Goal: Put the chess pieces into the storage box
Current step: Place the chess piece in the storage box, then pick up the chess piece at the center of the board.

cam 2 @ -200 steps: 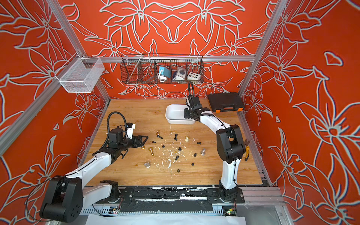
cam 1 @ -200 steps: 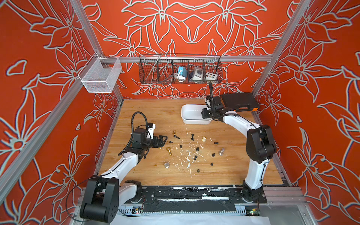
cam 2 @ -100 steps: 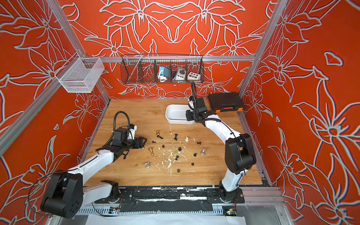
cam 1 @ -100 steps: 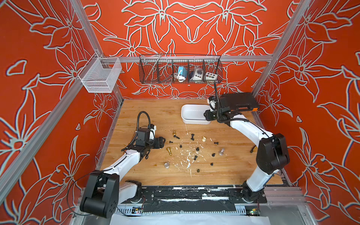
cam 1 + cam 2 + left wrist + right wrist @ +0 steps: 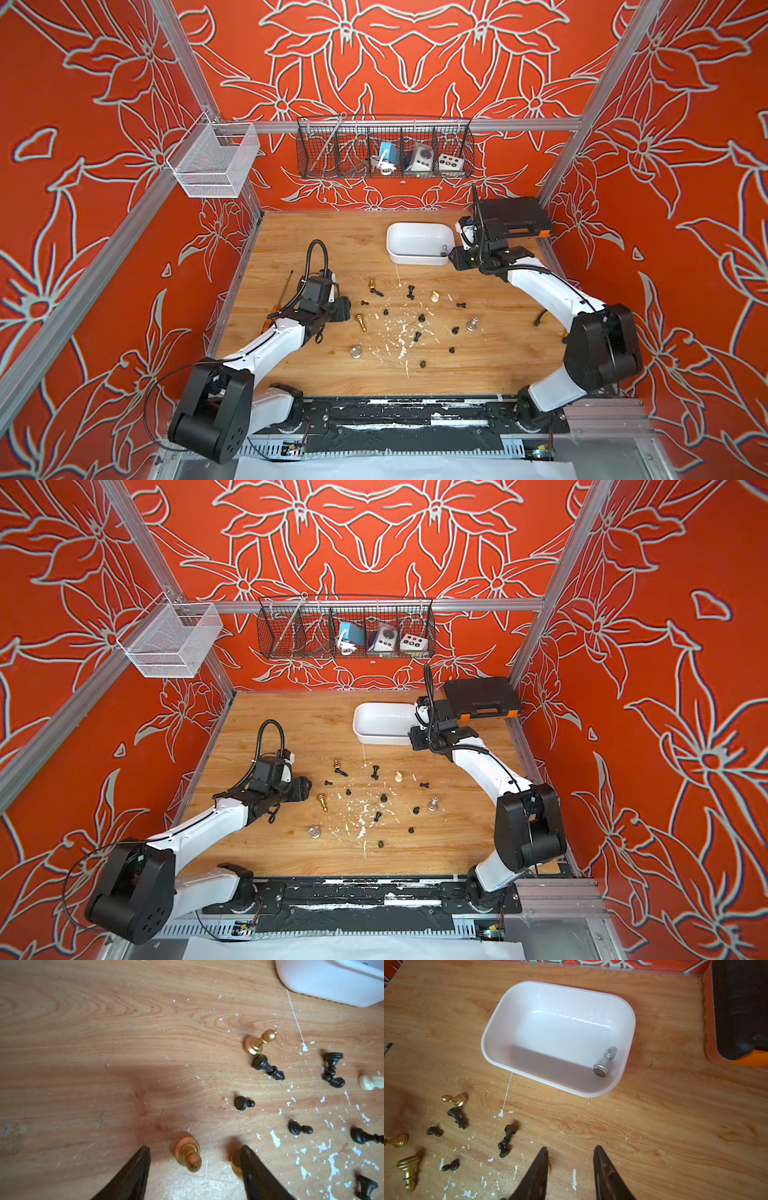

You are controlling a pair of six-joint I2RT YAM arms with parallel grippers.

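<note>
White storage box (image 5: 550, 1032) holding one toppled silver piece (image 5: 605, 1061); remaining chess pieces (image 5: 411, 292) scattered nearby, many lying.

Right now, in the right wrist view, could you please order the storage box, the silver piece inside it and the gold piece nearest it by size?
1. storage box
2. silver piece and gold piece: about alike, so unranked.

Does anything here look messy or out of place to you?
Yes. The chess pieces lie scattered on the table, mostly toppled, among white flecks like chipped paint. Only one silver piece lies in the white box.
</note>
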